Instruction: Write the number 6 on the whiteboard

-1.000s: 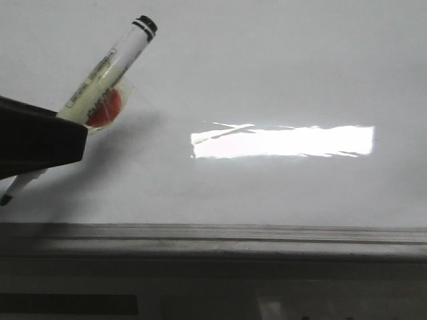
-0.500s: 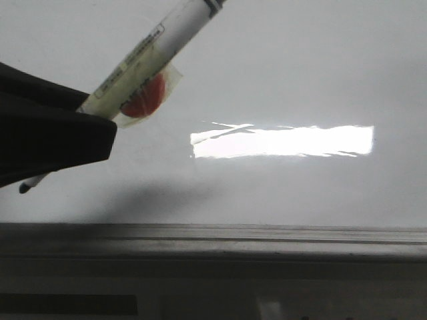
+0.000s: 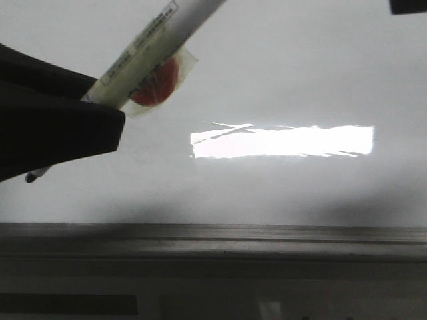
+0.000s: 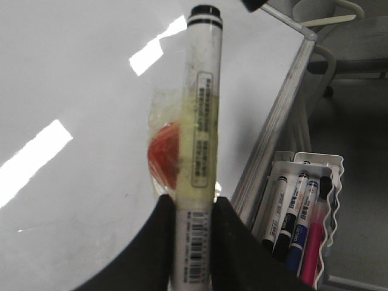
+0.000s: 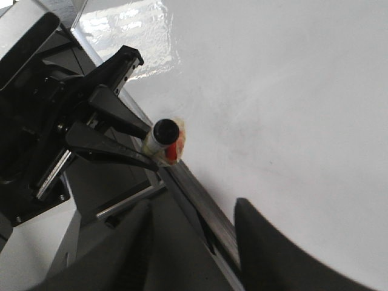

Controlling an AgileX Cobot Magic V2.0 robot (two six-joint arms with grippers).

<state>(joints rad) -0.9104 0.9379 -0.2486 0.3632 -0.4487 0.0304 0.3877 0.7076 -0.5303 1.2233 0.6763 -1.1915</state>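
The whiteboard (image 3: 280,73) fills the front view, with its grey rail (image 3: 213,233) along the near edge. No black line of a number 6 shows on it. My left gripper (image 3: 110,127) is shut on a white marker (image 3: 150,47) with a red sticker, tilted up to the right. Its dark lower tip (image 3: 30,177) pokes out below the gripper, close to the board. In the left wrist view the marker (image 4: 203,121) sits between the fingers (image 4: 193,203). My right gripper (image 5: 194,236) is open and empty above the rail (image 5: 200,206), and sees the marker (image 5: 165,136).
A bright rectangular glare (image 3: 280,141) lies on the board. A white tray (image 4: 330,182) with several markers (image 4: 297,218) stands beyond the board's rail. A dark corner (image 3: 408,5) at the top right of the front view is probably my right arm.
My left gripper has moved up and to the right with the marker, and the tip has risen along the board. A dark corner has come into view at the top right.
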